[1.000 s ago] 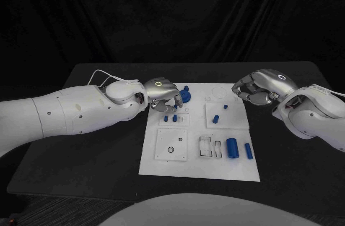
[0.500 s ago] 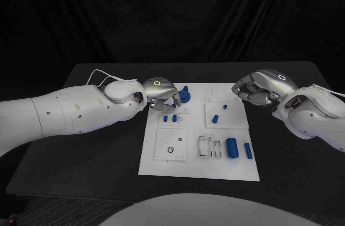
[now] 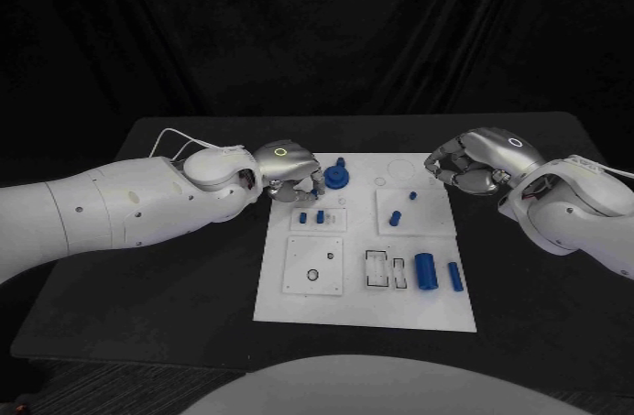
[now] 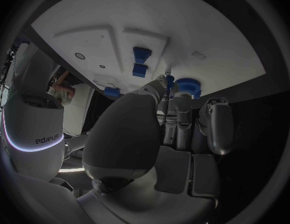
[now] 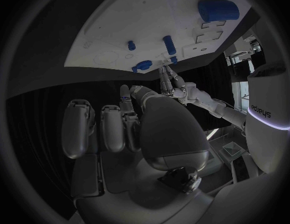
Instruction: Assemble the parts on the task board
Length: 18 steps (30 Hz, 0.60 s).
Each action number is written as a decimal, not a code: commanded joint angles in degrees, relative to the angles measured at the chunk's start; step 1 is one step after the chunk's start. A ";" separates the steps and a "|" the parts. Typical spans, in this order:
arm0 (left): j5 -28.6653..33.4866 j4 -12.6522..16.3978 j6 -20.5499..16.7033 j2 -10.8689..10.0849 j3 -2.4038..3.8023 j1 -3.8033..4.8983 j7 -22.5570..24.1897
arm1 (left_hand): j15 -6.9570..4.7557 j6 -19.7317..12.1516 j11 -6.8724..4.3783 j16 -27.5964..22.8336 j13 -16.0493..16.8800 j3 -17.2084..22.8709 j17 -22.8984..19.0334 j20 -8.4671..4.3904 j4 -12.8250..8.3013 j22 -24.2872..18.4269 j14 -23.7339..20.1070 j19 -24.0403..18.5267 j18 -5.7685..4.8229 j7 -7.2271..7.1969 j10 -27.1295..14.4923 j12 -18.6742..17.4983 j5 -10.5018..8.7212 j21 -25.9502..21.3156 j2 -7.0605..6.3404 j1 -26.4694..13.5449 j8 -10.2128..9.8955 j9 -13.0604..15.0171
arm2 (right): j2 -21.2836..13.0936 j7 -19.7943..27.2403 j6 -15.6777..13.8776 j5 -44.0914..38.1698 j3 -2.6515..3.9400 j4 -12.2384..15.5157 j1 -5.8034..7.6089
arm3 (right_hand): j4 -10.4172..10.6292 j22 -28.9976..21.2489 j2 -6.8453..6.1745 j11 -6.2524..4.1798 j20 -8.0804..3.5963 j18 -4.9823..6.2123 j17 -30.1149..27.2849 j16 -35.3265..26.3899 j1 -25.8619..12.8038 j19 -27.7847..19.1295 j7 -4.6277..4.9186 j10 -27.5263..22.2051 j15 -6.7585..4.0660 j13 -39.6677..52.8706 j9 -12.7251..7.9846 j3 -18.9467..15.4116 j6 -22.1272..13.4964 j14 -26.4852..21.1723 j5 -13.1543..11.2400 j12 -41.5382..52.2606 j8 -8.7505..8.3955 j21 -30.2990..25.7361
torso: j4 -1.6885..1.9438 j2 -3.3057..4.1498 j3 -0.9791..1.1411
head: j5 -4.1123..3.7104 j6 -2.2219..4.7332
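Note:
The white task board (image 3: pixel 436 314) lies mid-table. A round blue part with an upright stem (image 3: pixel 338 175) stands near its far left corner. My left hand (image 3: pixel 290 170) hovers at the board's far left edge, its fingertips close beside that round part (image 4: pixel 187 88). A small blue peg (image 4: pixel 170 78) shows between thumb tip and fingertip, seemingly pinched. My right hand (image 3: pixel 469 163) hangs over the board's far right corner with its fingers curled in and nothing in them. The board (image 5: pixel 120 25) lies beyond those fingers (image 5: pixel 110 127).
Two short blue pegs (image 3: pixel 310 218) stand in a small oblong plate. Another peg (image 3: pixel 395 218) stands right of them. A thick blue cylinder (image 3: pixel 425 270) and a thin one (image 3: pixel 456 278) lie beside rectangular slots (image 3: pixel 386 270). A square plate with a hole (image 3: pixel 314 267) sits near left.
My left hand has barely moved, still next to the round blue part. The right hand has stayed put.

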 commanded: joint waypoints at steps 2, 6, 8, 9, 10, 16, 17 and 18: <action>-0.27 -0.13 -0.53 -0.10 0.04 0.05 0.34 | 0.10 0.77 -0.16 0.34 -0.20 -0.09 0.19 -0.02 0.44 10.75 0.37 0.21 -0.22 -0.13 0.53 -0.37 -0.27 0.30 0.51 -0.42 0.36 0.15 | 0.02 -0.05 0.10 0.27 0.04 -0.02 -0.14 | -0.34 10.97 0.09 0.40 0.50 0.41 -0.05 -0.08 0.54 0.70 0.10 3.86 0.44 10.43 0.10 0.04 0.25 2.54 0.39 -0.37 -0.23 -0.18 | -0.01 -0.03 0.00 | 0.12 0.00; -0.27 -0.41 -0.35 -0.06 0.04 0.05 0.34 | 0.02 1.56 -0.28 0.36 -0.28 -0.19 0.14 -0.02 0.44 10.78 0.46 0.28 -0.24 -0.29 0.72 -0.50 -0.30 0.37 0.65 -0.27 0.72 0.35 | 0.03 -0.03 0.17 0.32 0.04 -0.01 -0.15 | -0.35 10.95 0.08 0.41 0.50 0.42 -0.04 -0.07 0.54 0.67 0.12 3.84 0.45 10.38 0.09 0.04 0.22 2.54 0.38 -0.40 -0.26 -0.25 | 0.02 -0.02 -0.01 | 0.16 0.00; -0.27 -0.53 -0.25 -0.01 0.04 0.05 0.34 | 0.02 1.56 -0.28 0.36 -0.28 -0.19 0.14 -0.02 0.44 10.78 0.46 0.28 -0.24 -0.29 0.72 -0.50 -0.30 0.37 0.65 -0.27 0.72 0.35 | 0.04 -0.03 0.20 0.33 0.04 -0.02 -0.15 | -0.35 10.95 0.08 0.41 0.50 0.42 -0.04 -0.07 0.54 0.67 0.12 3.84 0.45 10.38 0.09 0.04 0.22 2.54 0.38 -0.40 -0.26 -0.25 | 0.05 0.00 0.00 | 0.19 0.00; -0.27 -0.59 -0.17 0.04 0.04 0.05 0.34 | 0.01 1.70 -0.30 0.37 -0.30 -0.19 0.14 -0.03 0.43 10.77 0.47 0.28 -0.23 -0.31 0.78 -0.51 -0.30 0.35 0.70 -0.22 0.78 0.39 | 0.04 -0.03 0.22 0.34 0.04 -0.01 -0.16 | -0.35 10.95 0.08 0.41 0.50 0.42 -0.04 -0.07 0.54 0.67 0.12 3.84 0.45 10.38 0.09 0.04 0.22 2.54 0.38 -0.40 -0.26 -0.25 | 0.04 0.00 0.01 | 0.19 0.00; -0.27 -0.66 -0.10 0.09 0.04 0.05 0.34 | 0.01 1.70 -0.30 0.37 -0.30 -0.19 0.14 -0.03 0.43 10.77 0.47 0.28 -0.23 -0.31 0.78 -0.51 -0.30 0.35 0.70 -0.22 0.78 0.39 | 0.04 -0.03 0.24 0.34 0.04 -0.01 -0.16 | -0.35 10.95 0.08 0.41 0.50 0.42 -0.04 -0.07 0.54 0.67 0.12 3.84 0.45 10.38 0.09 0.04 0.22 2.54 0.38 -0.40 -0.26 -0.25 | 0.04 -0.01 0.01 | 0.21 0.00; -0.27 -0.98 0.34 0.50 0.03 0.05 0.37 | 0.00 1.71 -0.30 0.19 -0.31 -0.23 -0.20 -0.03 0.42 10.72 0.34 0.18 -0.19 -0.32 0.79 -0.54 -0.31 0.17 0.67 -0.21 0.78 0.39 | 0.11 -0.04 0.37 0.35 0.04 -0.04 -0.16 | -0.35 10.94 0.08 0.42 0.50 0.43 -0.02 -0.06 0.52 0.65 0.13 3.83 0.45 10.35 0.09 0.04 0.19 2.55 0.38 -0.41 -0.28 -0.29 | 0.01 0.02 0.02 | 0.30 0.00; -0.27 -0.99 0.40 0.55 0.03 0.05 0.37 | 0.00 1.68 -0.30 0.15 -0.33 -0.26 -0.27 -0.03 0.42 10.70 0.30 0.15 -0.18 -0.31 0.77 -0.57 -0.31 0.12 0.63 -0.22 0.76 0.39 | 0.12 -0.04 0.38 0.35 0.04 -0.03 -0.16 | -0.35 10.94 0.08 0.42 0.50 0.43 -0.02 -0.06 0.52 0.65 0.13 3.83 0.45 10.35 0.09 0.04 0.19 2.55 0.38 -0.41 -0.28 -0.29 | 0.00 0.03 0.00 | 0.32 0.00; -0.27 -1.00 0.48 0.62 0.03 0.05 0.37 | 0.00 1.68 -0.30 0.15 -0.33 -0.26 -0.27 -0.03 0.42 10.70 0.30 0.15 -0.18 -0.31 0.77 -0.57 -0.31 0.12 0.63 -0.22 0.76 0.39 | 0.12 -0.05 0.40 0.35 0.04 -0.03 -0.16 | -0.35 10.94 0.08 0.42 0.50 0.43 -0.02 -0.06 0.52 0.65 0.13 3.83 0.45 10.35 0.09 0.04 0.19 2.55 0.38 -0.41 -0.28 -0.29 | -0.01 0.03 0.00 | 0.34 0.00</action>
